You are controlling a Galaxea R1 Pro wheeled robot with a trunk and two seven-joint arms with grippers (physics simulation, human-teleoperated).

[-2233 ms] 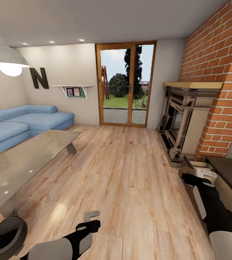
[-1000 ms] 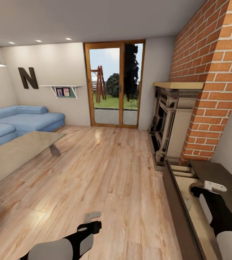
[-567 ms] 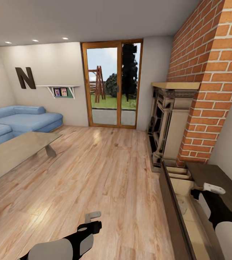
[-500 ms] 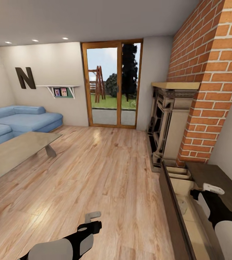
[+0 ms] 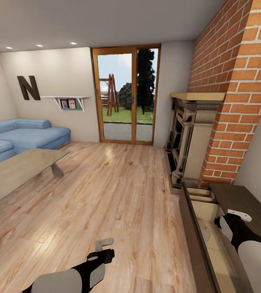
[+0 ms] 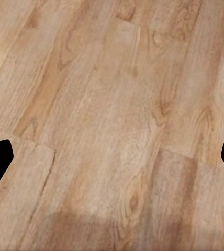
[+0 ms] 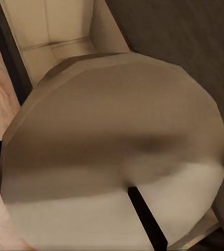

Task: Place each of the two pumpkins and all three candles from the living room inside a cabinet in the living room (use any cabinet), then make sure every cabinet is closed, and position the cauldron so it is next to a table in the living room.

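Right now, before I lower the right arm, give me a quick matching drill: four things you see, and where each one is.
Things:
1. beige-tan candle
2. dark-brown wood cabinet drawer
3. glossy grey coffee table
4. left gripper

Places:
A. over bare wood floor
B. pulled open below the brick wall
C. in front of the blue sofa
D. at the right gripper, above the drawer's tan compartments

Pairs: 1-D, 2-B, 3-C, 4-A

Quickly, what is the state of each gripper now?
Left gripper: open, empty, above the wood floor.
Right gripper: shut on a candle, over the open cabinet drawer.
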